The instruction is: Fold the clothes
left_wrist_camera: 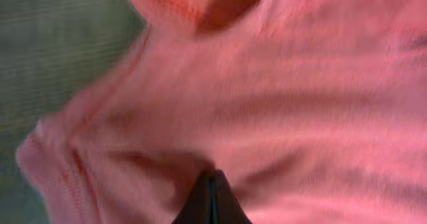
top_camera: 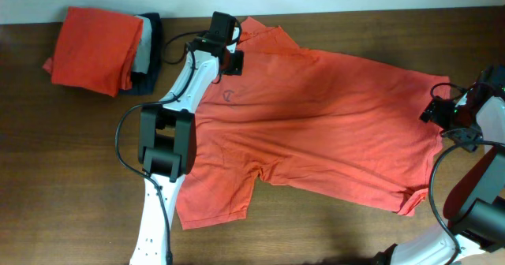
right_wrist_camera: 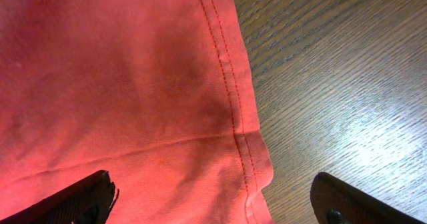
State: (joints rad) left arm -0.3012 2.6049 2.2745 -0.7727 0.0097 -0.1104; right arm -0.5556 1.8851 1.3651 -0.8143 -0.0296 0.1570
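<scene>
**Soft, light T-shirt (top_camera: pixel 331 131) laid open on the table (top_camera: pixel 79 178), best taken at its edges**

Overhead, the shirt is seen spread plain face up across the middle of the wood, with the left gripper (top_camera: pixel 230 58) set at the collar end and the right gripper (top_camera: pixel 443 113) at the hem end. From the left wrist, the jaws are seen pressed together against bunched, blurred cloth, and whether a fold is nipped between them cannot be told. From the right wrist, the jaws are seen spread wide with nothing held, and the stitched hem (right_wrist_camera: pixel 230 104) and its corner lie between them. The cotton is judged limp and light, so it is likely to sag and crease. Firm pinches at the doubled hem and shoulder seams are judged safest.
</scene>
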